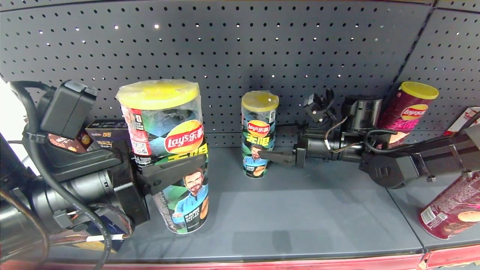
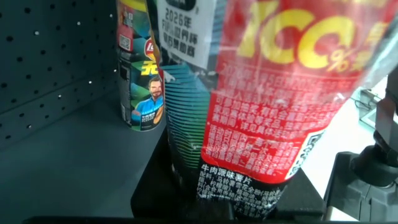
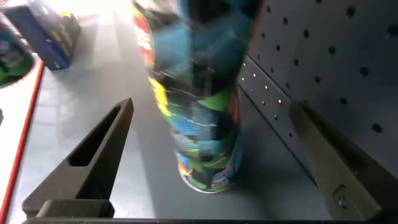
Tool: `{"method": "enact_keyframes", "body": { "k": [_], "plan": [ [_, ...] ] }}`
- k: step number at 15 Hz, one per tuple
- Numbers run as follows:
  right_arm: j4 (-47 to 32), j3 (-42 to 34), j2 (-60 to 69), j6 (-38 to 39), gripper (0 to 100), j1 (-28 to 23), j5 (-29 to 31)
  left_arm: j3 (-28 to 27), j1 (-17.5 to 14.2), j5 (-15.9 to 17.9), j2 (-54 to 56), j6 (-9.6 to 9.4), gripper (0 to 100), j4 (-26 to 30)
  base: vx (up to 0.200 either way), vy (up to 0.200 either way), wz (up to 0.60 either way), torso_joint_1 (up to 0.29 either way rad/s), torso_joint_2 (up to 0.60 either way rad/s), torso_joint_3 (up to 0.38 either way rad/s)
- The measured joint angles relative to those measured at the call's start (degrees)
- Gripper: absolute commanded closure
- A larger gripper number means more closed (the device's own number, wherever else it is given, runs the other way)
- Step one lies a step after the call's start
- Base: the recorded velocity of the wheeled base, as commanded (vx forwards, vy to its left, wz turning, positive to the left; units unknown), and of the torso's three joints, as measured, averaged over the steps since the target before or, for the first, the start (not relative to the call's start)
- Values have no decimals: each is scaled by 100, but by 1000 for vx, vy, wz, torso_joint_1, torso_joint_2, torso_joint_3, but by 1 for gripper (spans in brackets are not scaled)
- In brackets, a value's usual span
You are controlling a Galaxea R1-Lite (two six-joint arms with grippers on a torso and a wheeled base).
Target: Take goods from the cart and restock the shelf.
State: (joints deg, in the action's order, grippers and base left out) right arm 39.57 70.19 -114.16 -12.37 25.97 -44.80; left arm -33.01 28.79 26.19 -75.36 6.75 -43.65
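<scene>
Right now you are looking down at a grey shelf (image 1: 300, 210) with a dark perforated back panel (image 1: 240, 48) rising behind it and a red strip (image 1: 262, 262) running along its front edge.

Your left hand (image 1: 180, 168) is gripping the large can (image 1: 165, 123) around its middle, at the left front of the shelf. The can is leaning slightly, and I cannot tell whether its base is touching the deck. It is wearing a yellow lid and a clear film. Its label is showing a round red and yellow logo, a green and blue geometric pattern, a drawn bearded man in a blue shirt, and a red panel carrying small white print and a square code.

Your right hand (image 3: 211, 112) is standing wide open around the small can (image 1: 258, 135), its fingers (image 3: 93, 149) lying on either side and apart from it. That can is standing upright near the back panel, mid-shelf, with the same lid and artwork.

Behind your right arm a maroon can (image 1: 408, 108) with a yellow lid is tilting by the panel. A second maroon can (image 1: 453, 210) is standing on the neighbouring section at the right. A dark blue box (image 1: 105, 131) is sitting behind your left arm, and a white and red box (image 1: 465, 120) is showing at the far right
</scene>
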Motion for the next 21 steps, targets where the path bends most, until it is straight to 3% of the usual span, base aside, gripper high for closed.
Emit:
{"method": "enact_keyframes", "body": {
  "k": [8, 9, 16, 21],
  "plan": [
    [17, 784, -763, 1, 0, 148, -30, 289, -2, 0, 6, 107, 100, -224, 0, 0, 0, 0, 0, 0],
    [28, 919, -868, 0, 100, 168, -68, 315, -7, 0, 9, 116, 100, -222, 0, 0, 0, 0, 0, 0],
    [59, 1232, -1150, 45, 100, 215, -169, 457, -82, 0, 12, 121, 100, -295, 0, 0, 0, 0, 0, 0],
    [129, 703, -750, 55, 100, 380, -6, 527, -93, 0, 30, 115, 100, -308, 0, 0, 0, 0, 0, 0]
  ]
}}
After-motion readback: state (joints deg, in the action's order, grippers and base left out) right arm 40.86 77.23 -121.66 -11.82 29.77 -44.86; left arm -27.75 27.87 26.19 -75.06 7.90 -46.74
